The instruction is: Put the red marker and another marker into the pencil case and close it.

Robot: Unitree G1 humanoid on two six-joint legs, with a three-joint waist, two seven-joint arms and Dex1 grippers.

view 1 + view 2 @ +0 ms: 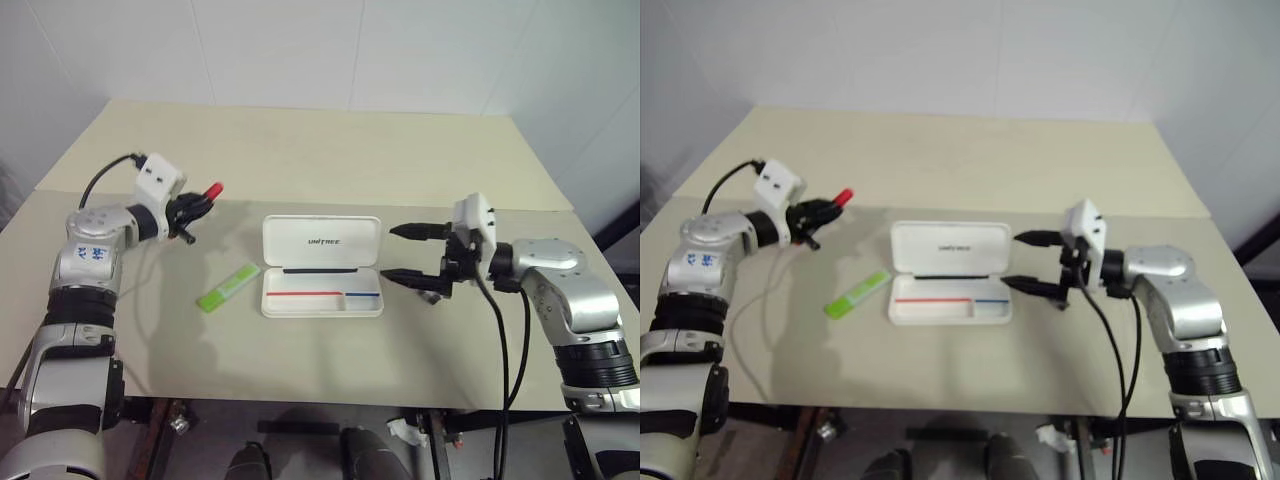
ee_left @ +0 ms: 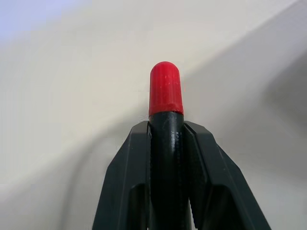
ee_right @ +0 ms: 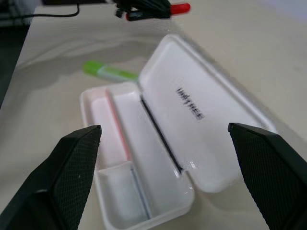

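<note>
Gripping the red marker [image 1: 203,197] in the left gripper [image 1: 190,212], black fingers [image 2: 127,182] pressed against either side of the black barrel, red cap poking out past the fingertips. Held above the beige table [image 1: 320,150], off its surface, at the robot's left and well apart from the case; pointing roughly level toward the right, cap end leading.

Lying open at the table's middle: the white pencil case [image 1: 321,266], lid thrown back flat on the far side with a small dark logo on its inner face, tray on the near side. Showing a red stripe and a blue stripe along the tray's floor, plus a divider marking off a smaller compartment at one end. Holding no markers in any compartment visible.

Resting flat on the table just left of the case: the light-green highlighter [image 1: 227,288], angled, paler translucent end nearer the case's corner, close to it but whether touching cannot be told. Untouched by either gripper.

Hovering just beside the case's right end: the right gripper [image 1: 408,252], jaws spread wide, nothing between them, one finger level with the lid's edge and the other by the tray's edge. Pointing leftward toward the case, clear of it.

Trailing from each wrist: a black cable [image 1: 503,340].
</note>
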